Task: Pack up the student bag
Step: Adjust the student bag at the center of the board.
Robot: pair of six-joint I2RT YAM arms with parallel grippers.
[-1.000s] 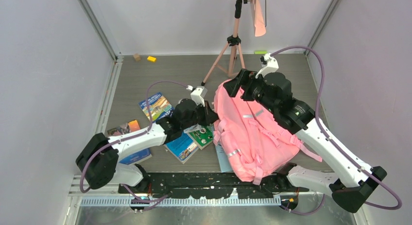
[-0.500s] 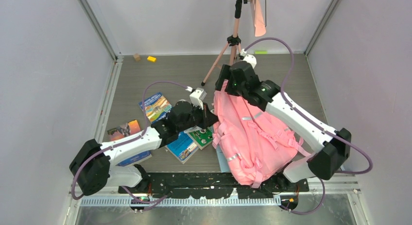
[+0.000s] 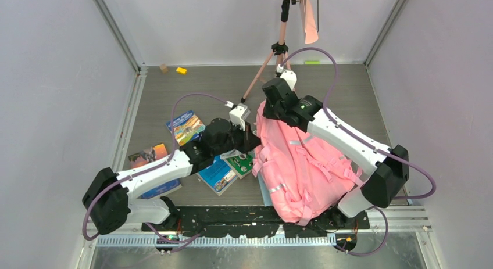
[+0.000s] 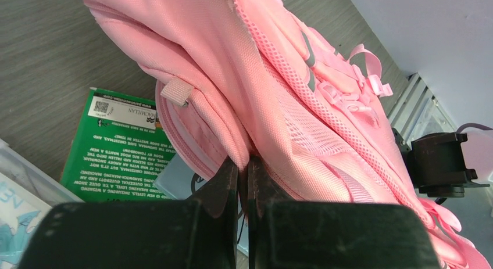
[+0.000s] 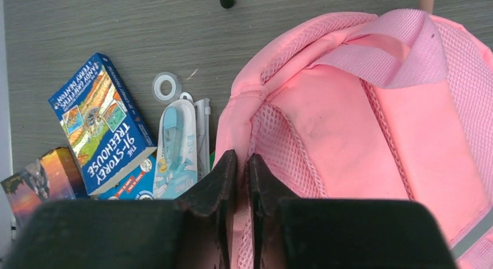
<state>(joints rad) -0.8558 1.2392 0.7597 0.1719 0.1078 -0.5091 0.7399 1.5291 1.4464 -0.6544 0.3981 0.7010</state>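
The student bag (image 3: 305, 164), a large bright pink backpack, lies in the middle of the floor with its straps up. My left gripper (image 3: 254, 142) (image 4: 244, 164) is shut on a fold of fabric at the bag's left edge. My right gripper (image 3: 268, 111) (image 5: 242, 161) is at the bag's far top end, shut on the fabric at its outer edge. The right wrist view looks down on the bag's carry handle and straps. Books lie to the bag's left: a blue storey-treehouse book (image 3: 186, 125) (image 5: 102, 121), a green book (image 3: 241, 162) (image 4: 113, 141) and a blue book (image 3: 218, 176).
A pink tripod (image 3: 278, 54) stands just behind the bag. A tape roll (image 5: 165, 86) and a pale blue pencil case (image 5: 177, 147) lie beside the books. More books (image 3: 150, 154) lie at the left. Small blocks (image 3: 181, 70) sit by the back wall.
My right arm swung in over the bag's far top end, and its jaws closed from wide open onto the bag's edge. The left gripper kept its hold.
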